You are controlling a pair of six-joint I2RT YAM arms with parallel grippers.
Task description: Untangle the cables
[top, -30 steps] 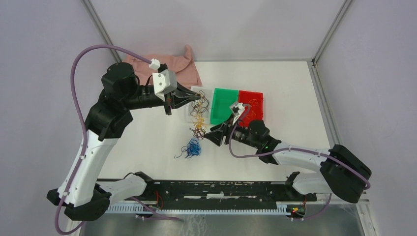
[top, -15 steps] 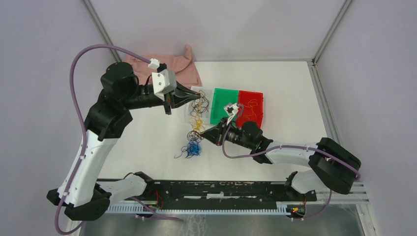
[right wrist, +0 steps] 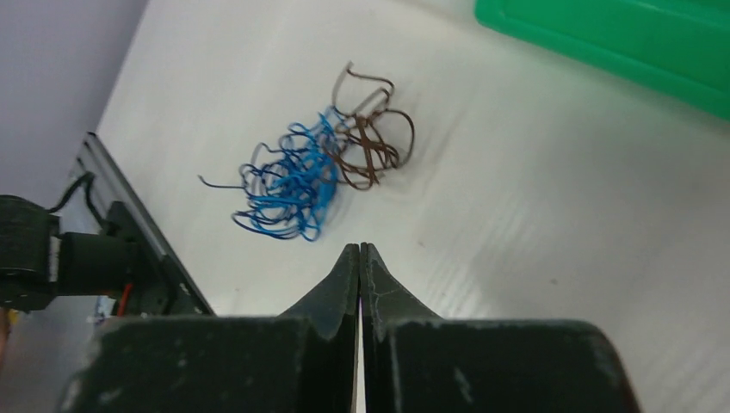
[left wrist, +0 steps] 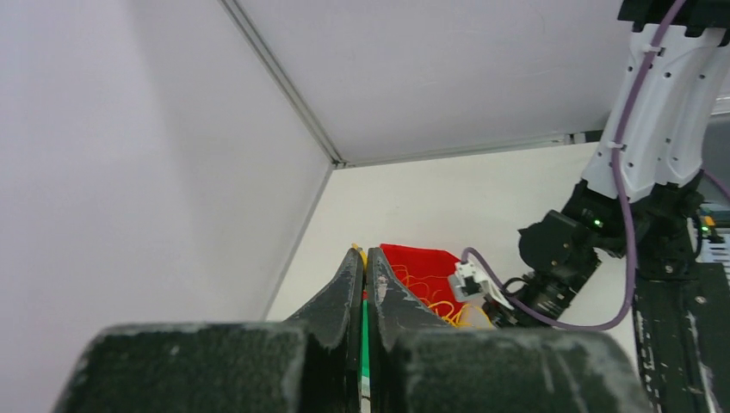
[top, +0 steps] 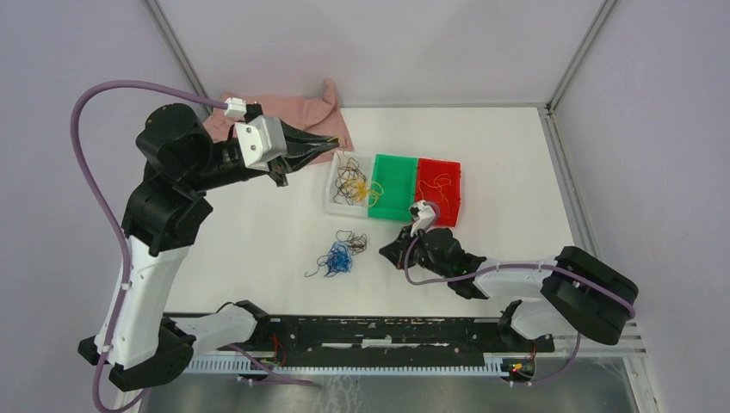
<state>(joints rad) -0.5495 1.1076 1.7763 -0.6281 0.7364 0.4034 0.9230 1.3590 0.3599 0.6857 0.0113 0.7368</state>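
Jaws check: left jaws and right jaws both pressed together, left holding a yellow cable, right empty. Just ahead, blue cables (right wrist: 288, 185) and brown cables (right wrist: 370, 151) lie tangled. Best to open first, pinch brown only, pull slowly.

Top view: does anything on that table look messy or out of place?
Yes. A knot of blue cables and brown cables lies loose on the table, not in a bin. The white bin holds dark and yellow strands mixed together. A pink cloth sits crumpled at the far left.
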